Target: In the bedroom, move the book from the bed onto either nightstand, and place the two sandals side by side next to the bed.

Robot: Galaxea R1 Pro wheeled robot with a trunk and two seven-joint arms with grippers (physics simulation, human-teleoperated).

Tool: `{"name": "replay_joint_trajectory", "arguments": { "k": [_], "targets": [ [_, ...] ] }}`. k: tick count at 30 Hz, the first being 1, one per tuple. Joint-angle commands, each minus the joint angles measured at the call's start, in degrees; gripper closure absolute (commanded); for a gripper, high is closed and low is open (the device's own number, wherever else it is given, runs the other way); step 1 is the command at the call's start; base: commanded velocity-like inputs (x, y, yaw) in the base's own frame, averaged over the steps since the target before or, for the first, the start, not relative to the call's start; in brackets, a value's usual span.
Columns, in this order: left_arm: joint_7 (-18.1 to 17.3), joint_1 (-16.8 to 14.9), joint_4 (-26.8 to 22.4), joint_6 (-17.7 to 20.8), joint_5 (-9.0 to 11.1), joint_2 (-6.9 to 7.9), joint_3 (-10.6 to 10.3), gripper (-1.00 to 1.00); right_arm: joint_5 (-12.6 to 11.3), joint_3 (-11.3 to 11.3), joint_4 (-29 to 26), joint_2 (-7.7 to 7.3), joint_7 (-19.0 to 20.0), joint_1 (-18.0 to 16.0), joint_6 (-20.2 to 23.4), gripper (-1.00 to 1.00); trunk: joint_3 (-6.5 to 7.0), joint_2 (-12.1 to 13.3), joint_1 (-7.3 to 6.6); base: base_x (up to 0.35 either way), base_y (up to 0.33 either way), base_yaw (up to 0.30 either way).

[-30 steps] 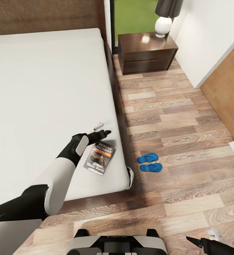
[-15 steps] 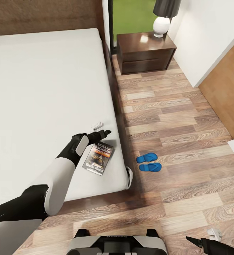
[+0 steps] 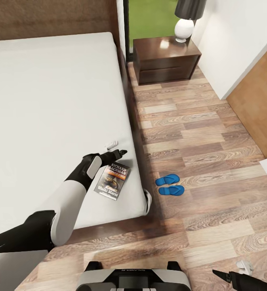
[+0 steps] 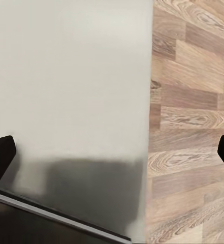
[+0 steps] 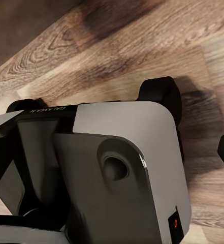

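Note:
The book [image 3: 112,180], dark-covered with an orange band, lies flat on the white mattress of the bed [image 3: 48,101] near its right edge and foot corner. My left gripper [image 3: 121,152] hovers just beyond the book's top edge, open and holding nothing; in the left wrist view its fingertips [image 4: 1,155] stand far apart over the mattress edge and the floor. The two blue sandals [image 3: 169,185] lie side by side on the floor close beside the bed. The nightstand [image 3: 165,54] stands at the head of the bed. My right gripper [image 3: 226,277] hangs low at the right, open.
A lamp [image 3: 184,26] with a dark shade stands on the nightstand's far right corner. A white wall and a light wooden door [image 3: 258,105] bound the plank floor on the right. My own base [image 5: 117,168] sits under the right gripper.
The head view has shifted slightly; the arms, the book and the sandals have not visibly moved.

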Motion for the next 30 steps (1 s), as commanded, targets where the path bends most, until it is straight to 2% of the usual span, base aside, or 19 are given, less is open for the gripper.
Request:
{"name": "replay_joint_trajectory", "arguments": {
  "k": [1,18,30],
  "targets": [
    [-0.09,0.0,0.03,0.34,-0.11,-0.07,0.44,-1.0,-0.29,-0.06,-0.01,-0.01,0.2,-0.01,0.62,-1.0,-0.03,-0.02,-0.01,-0.138,0.0,0.0],
    [-0.09,0.0,0.11,0.17,-0.11,-0.07,0.44,-1.0,-0.29,-0.07,0.02,-0.02,0.19,-0.01,0.62,-1.0,-0.03,-0.02,-0.01,-0.029,0.0,0.0],
    [-0.09,0.0,0.12,0.17,-0.11,-0.07,0.44,-1.0,-0.29,-0.05,-0.03,0.0,0.18,-0.01,0.6,-1.0,-0.03,-0.02,-0.01,-0.094,0.0,0.0]
  ]
}}
